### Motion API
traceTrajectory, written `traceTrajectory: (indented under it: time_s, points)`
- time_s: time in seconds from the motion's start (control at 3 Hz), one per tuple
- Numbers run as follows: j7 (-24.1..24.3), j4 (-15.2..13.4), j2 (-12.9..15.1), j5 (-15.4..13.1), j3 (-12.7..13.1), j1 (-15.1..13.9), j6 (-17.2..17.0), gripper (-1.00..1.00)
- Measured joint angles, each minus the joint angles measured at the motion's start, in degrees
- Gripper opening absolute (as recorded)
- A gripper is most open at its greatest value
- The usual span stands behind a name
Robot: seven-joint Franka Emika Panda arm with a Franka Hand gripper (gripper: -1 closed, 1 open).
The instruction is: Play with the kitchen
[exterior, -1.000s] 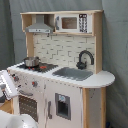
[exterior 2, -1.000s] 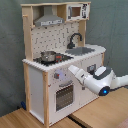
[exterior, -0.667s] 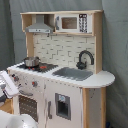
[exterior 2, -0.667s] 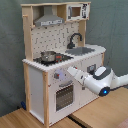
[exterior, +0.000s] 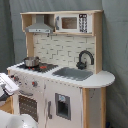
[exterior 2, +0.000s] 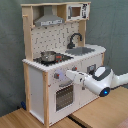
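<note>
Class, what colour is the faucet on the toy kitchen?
Black. The faucet shows best in the first exterior view, arching over the sink.

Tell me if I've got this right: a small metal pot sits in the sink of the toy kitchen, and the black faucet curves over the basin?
Not quite. The pot sits on the stovetop, not in the sink, as both exterior views show. The black faucet does curve over the basin of the kitchen.

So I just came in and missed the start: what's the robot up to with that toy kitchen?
A single robot arm is reaching across the front of the kitchen, its hand held out in front of the knob panel just above the oven door. It grips nothing. A small metal pot sits on the stovetop, beside the sink with its black faucet. Nothing looks opened.
</note>
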Motion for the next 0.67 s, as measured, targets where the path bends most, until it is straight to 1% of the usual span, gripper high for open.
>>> traceTrajectory:
  time_s: [0.33,0.67]
  points:
    - [-5.5,0.6,0.0,-1.4,0.4,-0.8,1.9,1.0]
    - [-10.6,2.5,0.0,-2.3,1.8,-3.1,4.8,1.0]
